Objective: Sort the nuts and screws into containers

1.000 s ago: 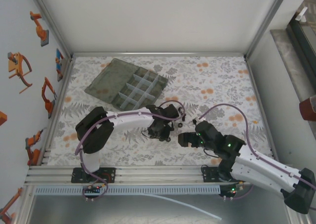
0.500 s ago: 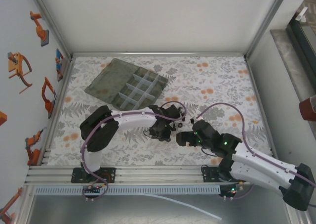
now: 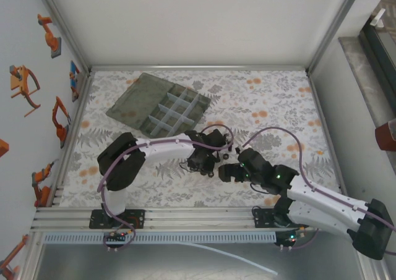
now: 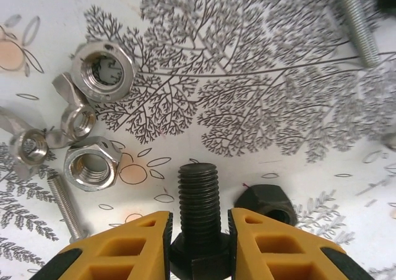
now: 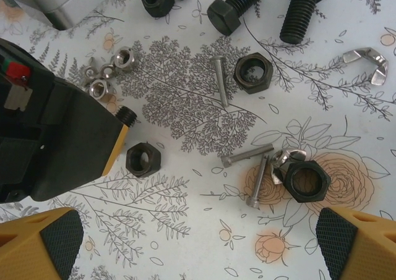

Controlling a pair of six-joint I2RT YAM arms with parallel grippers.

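Observation:
My left gripper (image 4: 199,215) lies low on the flowered mat, its yellow fingers (image 4: 133,246) closed against the hex head of a black screw (image 4: 199,190) that points away from the camera. A black nut (image 4: 267,203) lies just right of it. Silver nuts (image 4: 102,70) and wing nuts (image 4: 28,147) cluster at the left. My right gripper (image 5: 198,249) hovers wide open over more screws (image 5: 247,155) and black nuts (image 5: 306,181), holding nothing. The containers (image 3: 176,113) stand at the back left, apart from both grippers (image 3: 201,162).
The organiser's flat lid (image 3: 135,94) lies open to the box's left. In the right wrist view the left gripper's dark body (image 5: 55,144) fills the left side, close to a black nut (image 5: 143,159). Two black bolts (image 5: 302,8) and a wing nut (image 5: 365,60) lie farther off.
The left gripper's fingers have drawn in around the black screw. The right arm has reached forward and left, bringing its gripper closer to the left one.

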